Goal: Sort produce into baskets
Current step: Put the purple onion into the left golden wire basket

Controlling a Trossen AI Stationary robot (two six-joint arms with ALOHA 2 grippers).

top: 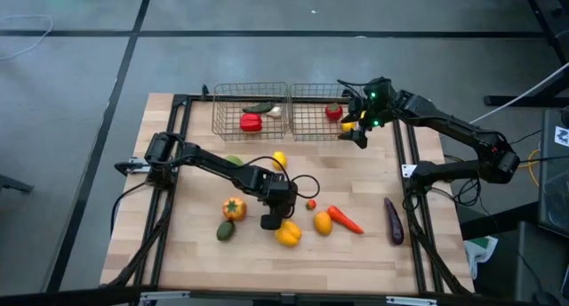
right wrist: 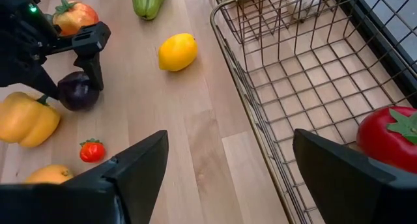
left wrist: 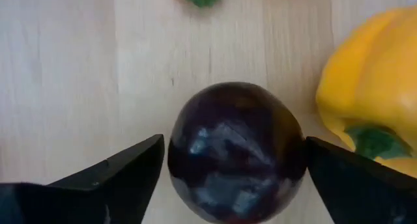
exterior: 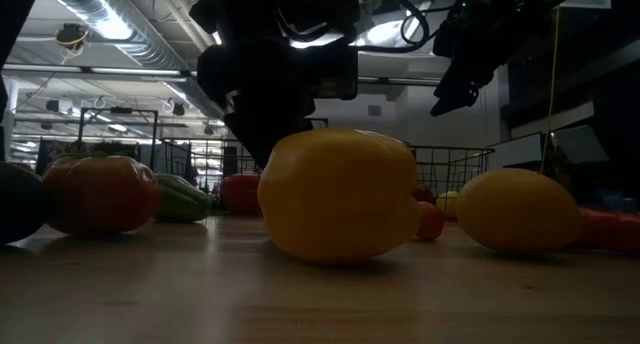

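Left gripper straddles the dark purple onion on the table beside the yellow pepper, jaws wide; right gripper hangs open over the right basket

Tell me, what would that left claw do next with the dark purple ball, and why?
Probably close. The left gripper is down at the table with its fingers open on either side of the round purple piece, not yet pinching it. A yellow pepper lies close beside, so a straight squeeze looks safest before lifting.
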